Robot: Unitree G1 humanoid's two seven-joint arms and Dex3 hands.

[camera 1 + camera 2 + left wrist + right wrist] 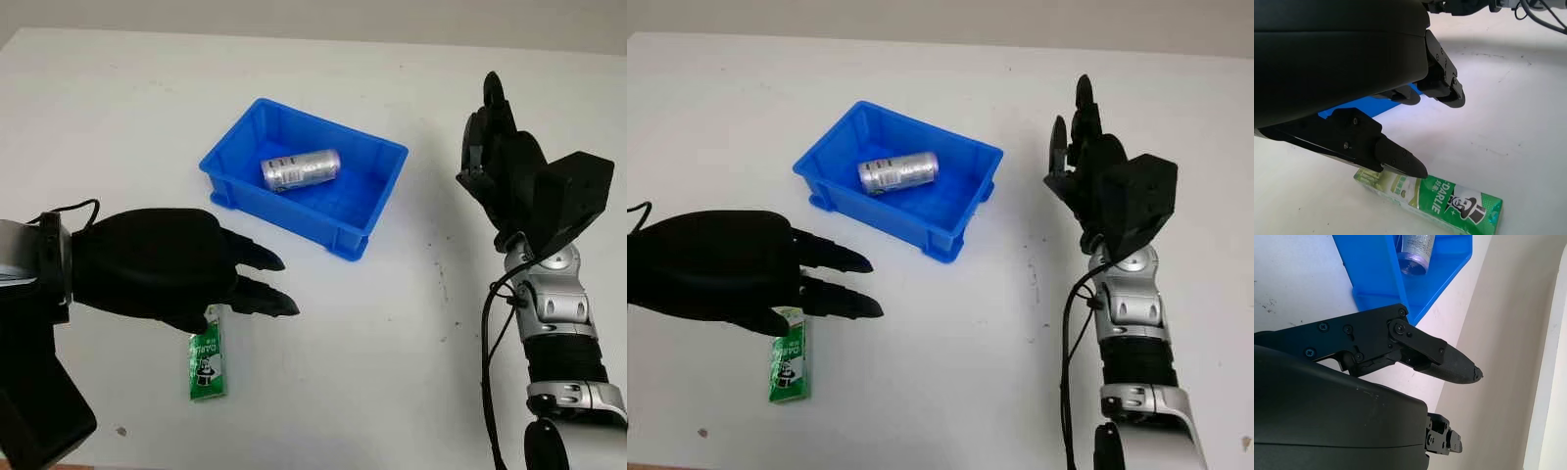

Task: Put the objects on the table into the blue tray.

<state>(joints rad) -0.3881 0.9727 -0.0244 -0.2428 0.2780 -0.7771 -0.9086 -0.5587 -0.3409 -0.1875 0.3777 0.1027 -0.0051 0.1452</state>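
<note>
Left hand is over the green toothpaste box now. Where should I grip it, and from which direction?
Probably from above, across the narrow width near the middle. The green toothpaste box lies flat on the white table, long axis running away from the robot, so only its long side edges offer opposing faces. The open left hand already hovers over its far end.

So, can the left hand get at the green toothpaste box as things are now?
Probably yes. The left hand is open and hovers just over one end of the green toothpaste box, which lies flat on the white table with nothing else beside it. One of its fingers is already close above the box.
</note>
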